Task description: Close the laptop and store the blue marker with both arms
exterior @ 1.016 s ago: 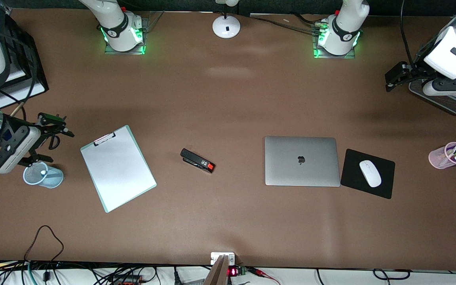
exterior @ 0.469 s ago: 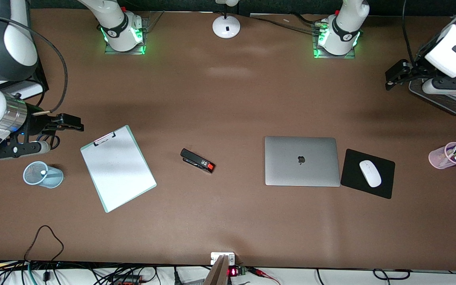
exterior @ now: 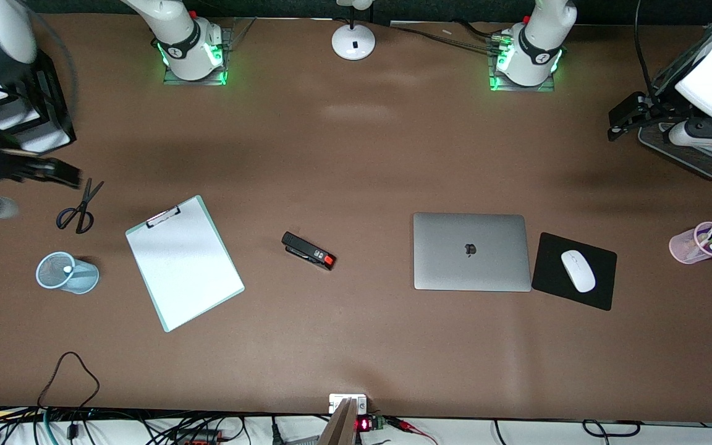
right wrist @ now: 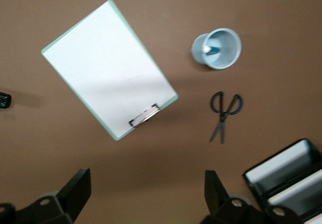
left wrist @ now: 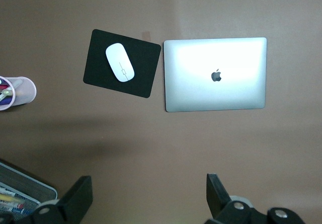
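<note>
The silver-grey laptop [exterior: 471, 251] lies shut on the table, lid up with the apple logo showing; it also shows in the left wrist view [left wrist: 215, 74]. The blue marker [right wrist: 213, 49] stands in a light-blue mesh cup [exterior: 65, 274] at the right arm's end of the table, its white end up. My right gripper [exterior: 64, 175] is open and empty, up in the air near the scissors; its own view [right wrist: 149, 191] shows bare table between the fingers. My left gripper [exterior: 617, 123] is open and empty, up by a mesh tray; its own view [left wrist: 149, 194] shows bare table.
A white clipboard [exterior: 184, 262], black scissors [exterior: 78, 209] and a black stapler [exterior: 308, 250] lie on the table. A white mouse [exterior: 578, 271] sits on a black pad beside the laptop. A pink pen cup [exterior: 700, 243], mesh tray [exterior: 696, 154] and black file tray [exterior: 41, 105] stand at the ends.
The right arm has swung away from the mesh cup toward the table's end, uncovering the scissors. The left gripper has drifted slightly toward its end of the table.
</note>
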Controlling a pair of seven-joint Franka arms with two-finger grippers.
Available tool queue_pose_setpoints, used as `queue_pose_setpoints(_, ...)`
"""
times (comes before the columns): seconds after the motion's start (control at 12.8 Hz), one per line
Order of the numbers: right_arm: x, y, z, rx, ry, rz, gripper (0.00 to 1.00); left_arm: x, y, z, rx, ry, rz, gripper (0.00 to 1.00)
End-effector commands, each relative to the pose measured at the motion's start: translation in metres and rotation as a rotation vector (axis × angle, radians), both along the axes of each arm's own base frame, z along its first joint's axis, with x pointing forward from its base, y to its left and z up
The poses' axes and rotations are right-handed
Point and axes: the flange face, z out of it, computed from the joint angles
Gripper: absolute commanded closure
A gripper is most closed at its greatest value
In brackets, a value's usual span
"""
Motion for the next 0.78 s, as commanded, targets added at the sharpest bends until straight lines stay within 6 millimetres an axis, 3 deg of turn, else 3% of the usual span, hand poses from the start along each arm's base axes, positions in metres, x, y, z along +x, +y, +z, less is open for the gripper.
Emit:
queue_pose_setpoints(0.0, -0.011, -0.039, -0.006, 0.085, -0.025, -0.015, 0.0, -0.013, 0.0, 0.0, -0.008, -0.01, -0.015, 0.0)
queue_pose_setpoints(0.16, -0.017, -0.045, -0.016, 0.101, -0.041, -0.023, 0.0, -0.016, 0.0, -0.001, -0.002, -0.01, -0.016, 0.0)
queue_pose_setpoints(0.39, -0.042, -0.043, -0.018, 0.102, -0.061, -0.005, 0.0, -0.015, 0.0, -0.001, -0.001, -0.01, -0.016, 0.0)
queue_pose_setpoints(0.7, -0.052, -0.031, -0.003, 0.109, -0.025, 0.011, 0.0, -0.012, 0.0, -0.003, 0.0, -0.019, -0.018, 0.0)
